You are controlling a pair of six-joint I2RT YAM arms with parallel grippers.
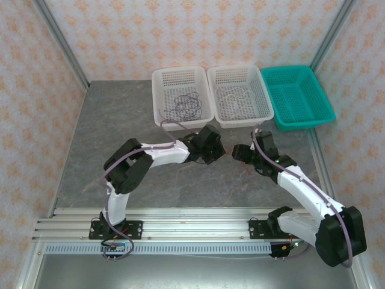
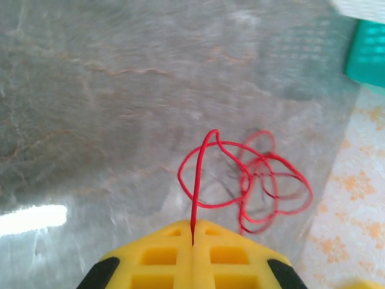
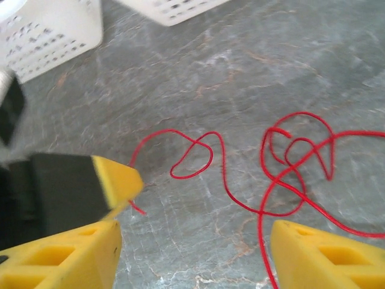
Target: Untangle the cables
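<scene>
A thin red cable (image 1: 245, 171) lies in loose loops on the grey table between the two grippers. My left gripper (image 2: 192, 233) is shut on one strand of the red cable (image 2: 196, 192), which bends slackly from the loops into its closed yellow pads. My right gripper (image 3: 192, 253) stands open just above the red cable (image 3: 223, 163), with its fingers on either side of the loops. The left gripper's yellow tip (image 3: 118, 179) pinches the cable end at the left of the right wrist view. A dark cable (image 1: 185, 106) lies in the left white basket and a white cable (image 1: 236, 99) in the middle one.
Two white baskets (image 1: 161, 96) (image 1: 263, 96) and a teal basket (image 1: 325, 108) stand in a row at the table's far edge. The teal basket (image 2: 368, 54) also shows at the upper right of the left wrist view. Patterned walls enclose the table.
</scene>
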